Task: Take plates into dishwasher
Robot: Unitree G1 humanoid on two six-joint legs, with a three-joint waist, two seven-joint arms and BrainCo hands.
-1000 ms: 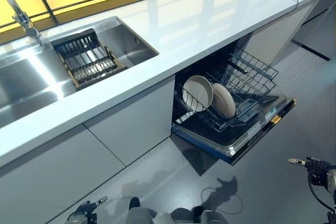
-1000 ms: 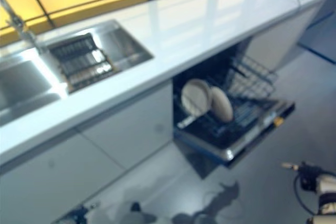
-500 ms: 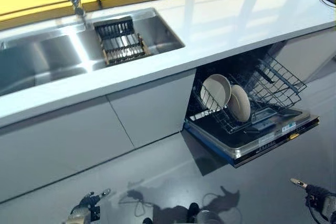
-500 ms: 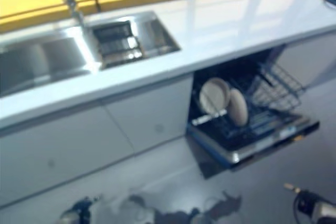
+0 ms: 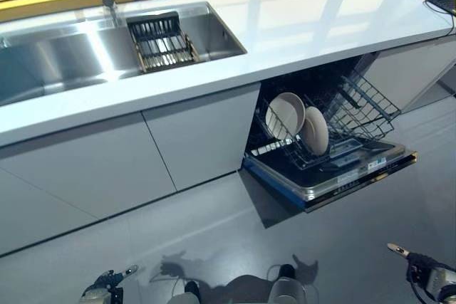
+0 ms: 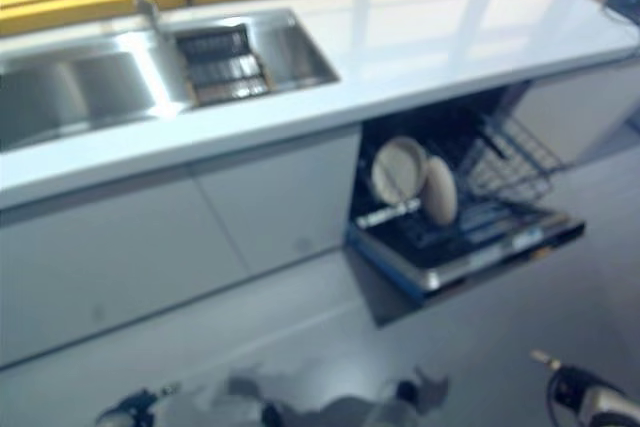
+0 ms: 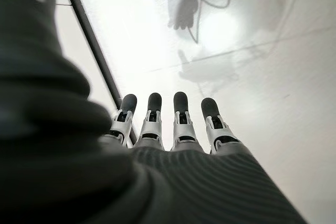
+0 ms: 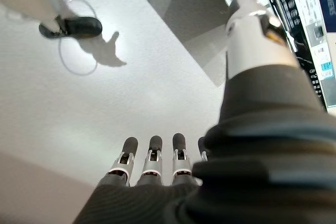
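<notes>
Plates (image 5: pixel 293 120) stand in open dishwasher (image 5: pixel 342 176) rack, seemingly two.

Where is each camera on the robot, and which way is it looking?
Left and right eye views: on the head, looking down at the open dishwasher, its two plates and the sink; both hands low.
Left wrist view: along the open left hand at floor.
Right wrist view: along the open right hand at floor; shares the dishwasher.
</notes>
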